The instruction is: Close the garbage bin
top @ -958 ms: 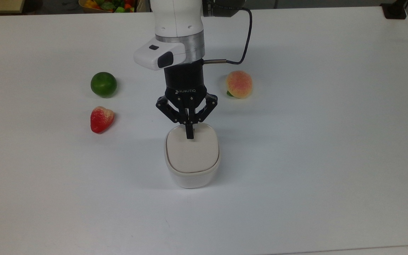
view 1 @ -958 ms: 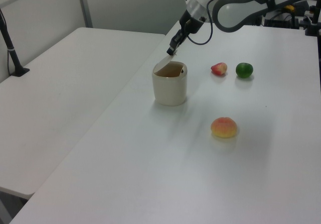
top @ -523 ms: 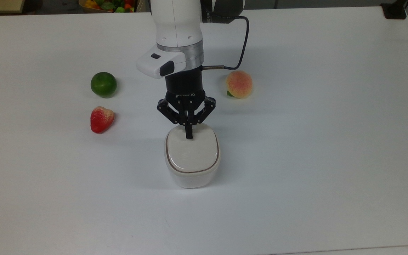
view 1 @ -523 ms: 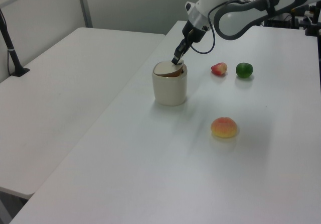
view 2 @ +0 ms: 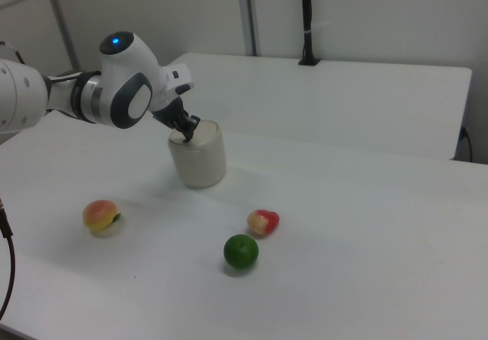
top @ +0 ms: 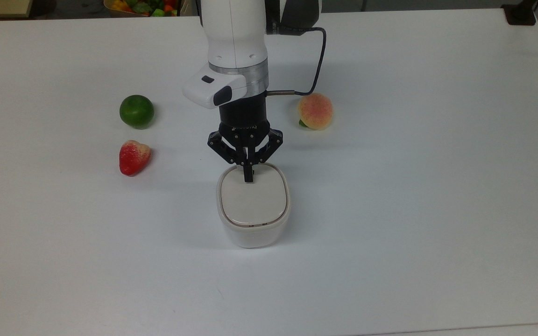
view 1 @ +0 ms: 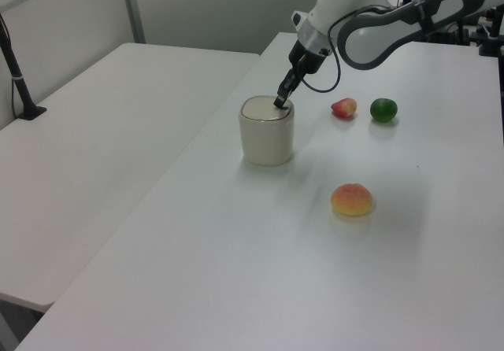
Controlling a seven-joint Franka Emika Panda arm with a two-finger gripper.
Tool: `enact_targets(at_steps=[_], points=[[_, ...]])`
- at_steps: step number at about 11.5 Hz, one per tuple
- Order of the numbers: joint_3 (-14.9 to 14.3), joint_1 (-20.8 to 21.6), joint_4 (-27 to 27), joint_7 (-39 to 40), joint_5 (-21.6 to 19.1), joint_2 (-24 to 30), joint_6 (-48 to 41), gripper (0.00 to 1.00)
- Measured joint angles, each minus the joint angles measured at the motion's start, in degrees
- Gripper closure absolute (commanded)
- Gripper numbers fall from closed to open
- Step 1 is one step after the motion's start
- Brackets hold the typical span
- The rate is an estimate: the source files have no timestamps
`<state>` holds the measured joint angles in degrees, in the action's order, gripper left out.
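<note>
Resting on the white worktop [top: 437, 186], your garbage bin [top: 253, 219] sits near the middle with its beige lid [top: 253, 198] lying flat. Your end effector [top: 249, 178] has its fingers pressed together, tip touching the lid's far edge. In the top view, a lime [top: 137, 111] and strawberry [top: 133, 157] lie to the left, a peach [top: 315, 111] just right of centre.

The garbage bin's [top: 253, 210] lid has dropped flat — pressed down by the lowered end effector [top: 249, 178].
</note>
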<state>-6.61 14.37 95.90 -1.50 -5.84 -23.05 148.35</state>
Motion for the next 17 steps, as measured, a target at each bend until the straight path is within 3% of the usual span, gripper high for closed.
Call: enact_targets(at_steps=[12, 13, 14, 15, 16, 17], points=[[0.0, -0.1, 0.2, 0.1, 0.9, 1.4, -2.4, 1.00], [0.0, -0.2, 0.1, 0.1, 0.9, 2.6, -4.3, 0.95], [0.0, -0.4, 0.1, 0.1, 0.9, 4.2, -6.9, 0.43], [0.0, -0.7, 0.0, 0.0, 0.9, 6.1, -10.3, 0.11], [-0.1, -0.9, -0.1, 0.0, 0.9, 8.1, -14.2, 0.00], [-0.1, -1.3, -0.2, 0.0, 0.7, 10.3, -18.8, 0.00]])
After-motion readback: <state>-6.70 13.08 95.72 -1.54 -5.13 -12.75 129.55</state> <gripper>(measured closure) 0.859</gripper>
